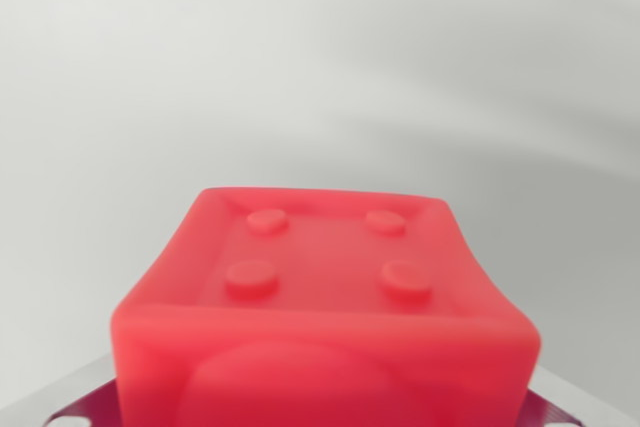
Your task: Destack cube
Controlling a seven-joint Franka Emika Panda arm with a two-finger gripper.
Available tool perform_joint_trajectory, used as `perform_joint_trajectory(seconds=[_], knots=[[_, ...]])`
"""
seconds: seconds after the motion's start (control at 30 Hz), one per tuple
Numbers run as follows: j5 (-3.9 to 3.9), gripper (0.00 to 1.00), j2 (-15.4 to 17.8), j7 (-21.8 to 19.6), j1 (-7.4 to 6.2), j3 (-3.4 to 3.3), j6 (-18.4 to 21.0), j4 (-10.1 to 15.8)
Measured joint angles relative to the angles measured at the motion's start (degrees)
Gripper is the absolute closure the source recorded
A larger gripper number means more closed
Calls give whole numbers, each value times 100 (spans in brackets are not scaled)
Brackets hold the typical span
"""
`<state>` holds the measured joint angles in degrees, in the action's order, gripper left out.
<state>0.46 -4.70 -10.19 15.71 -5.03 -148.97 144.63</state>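
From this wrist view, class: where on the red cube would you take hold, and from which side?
Grip the red cube across its two flat outer side walls, at the wrist view's left and right, coming along the camera's line. The studded top face is recessed, so it offers no hold. The metal finger tips already flank it.

The cube (pixel 325 317) sits low and centred, between metal parts (pixel 75 402) at both bottom corners.

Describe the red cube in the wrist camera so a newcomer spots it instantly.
Against the plain pale grey background, look low and centre, between the metal gripper fingers at the bottom corners. The glossy red plastic cube fills that area; it is the only coloured thing, with four round studs on its recessed top.
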Motion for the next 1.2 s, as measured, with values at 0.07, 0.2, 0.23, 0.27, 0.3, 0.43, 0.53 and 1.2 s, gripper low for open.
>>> perform_joint_trajectory(seconds=[0.07, 0.2, 0.23, 0.27, 0.3, 0.43, 0.53, 1.2], knots=[[2, 100, 0, 33, 19, -16, 0, 1], [7, 100, 1, 120, 69, -57, 0, 1], [8, 100, 1, 142, 82, -68, 0, 1], [8, 100, 1, 154, 89, -76, 0, 1], [10, 100, 2, 176, 101, -87, 0, 1], [16, 100, 2, 257, 135, -129, 0, 1], [21, 100, 2, 314, 168, -156, 0, 1], [55, 100, -9, 715, 387, -345, 2, -36]])
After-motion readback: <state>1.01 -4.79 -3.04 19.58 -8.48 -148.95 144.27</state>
